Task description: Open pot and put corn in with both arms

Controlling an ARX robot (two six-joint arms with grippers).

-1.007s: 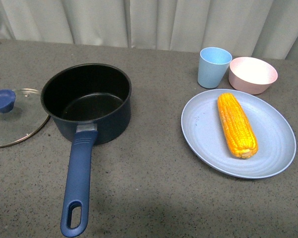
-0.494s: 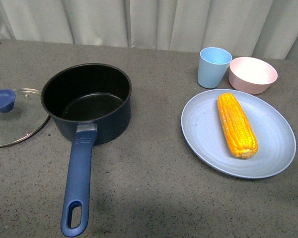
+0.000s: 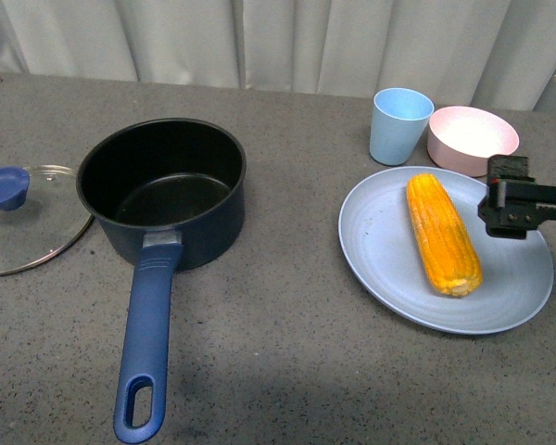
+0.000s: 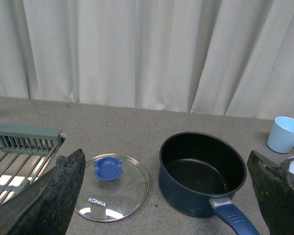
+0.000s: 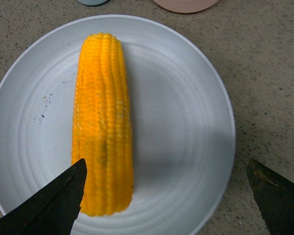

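The dark navy pot [image 3: 162, 190] stands open at the left, its long blue handle [image 3: 146, 343] pointing to the near edge. It also shows in the left wrist view [image 4: 203, 174]. Its glass lid [image 3: 28, 222] lies flat on the table to the pot's left. The yellow corn [image 3: 442, 232] lies on a blue-grey plate [image 3: 380, 250]. My right gripper [image 3: 510, 199] is open over the plate's right side. In its wrist view [image 5: 166, 164] the corn [image 5: 103, 122] lies by one fingertip. My left gripper [image 4: 165, 154] is open and empty, back from the pot and lid.
A light blue cup [image 3: 400, 125] and a pink bowl [image 3: 473, 139] stand behind the plate. A metal rack [image 4: 19, 152] lies beside the lid [image 4: 112, 188] at the table's left. A curtain hangs along the back.
My right gripper has come into the front view from the right, over the plate's right side. The pot, lid and corn have not moved.
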